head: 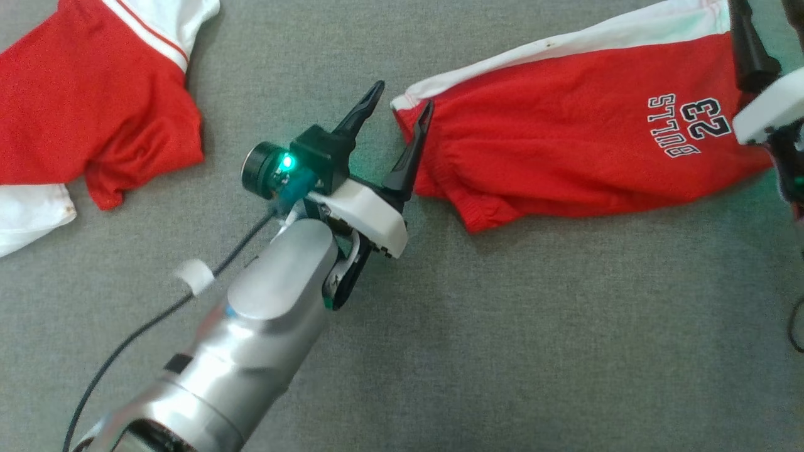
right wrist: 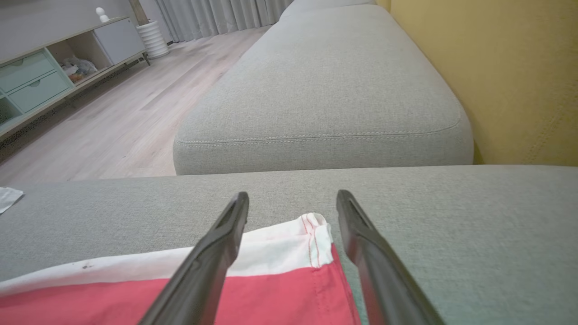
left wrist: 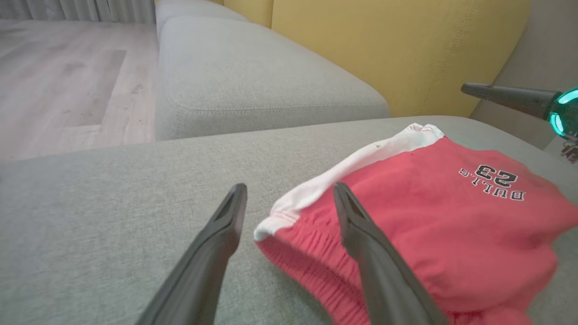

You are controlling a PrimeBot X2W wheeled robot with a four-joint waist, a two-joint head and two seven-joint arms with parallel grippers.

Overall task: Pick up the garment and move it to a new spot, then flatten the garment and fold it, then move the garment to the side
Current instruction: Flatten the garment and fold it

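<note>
The garment, red shorts (head: pixel 565 144) with a white side stripe and a "BULLS 23" print, lies spread on the grey sofa seat (head: pixel 502 326). My left gripper (head: pixel 404 94) is open at the gathered waistband corner (left wrist: pixel 280 225), one finger on each side of it and nothing pinched. In the left wrist view that gripper (left wrist: pixel 290 187) stands wide over the corner. My right gripper (right wrist: pixel 293 194) is open too, low over the white-and-red hem corner (right wrist: pixel 316 239) at the shorts' other end. The head view shows it (head: pixel 763 19) at the top right edge.
A second red and white garment (head: pixel 94 107) lies at the far left of the seat. A yellow backrest (left wrist: pixel 384 45) rises behind the shorts. Another grey cushion (right wrist: pixel 325 90) adjoins the seat, with wood floor (right wrist: pixel 135 117) and a low cabinet (right wrist: pixel 40 76) beyond.
</note>
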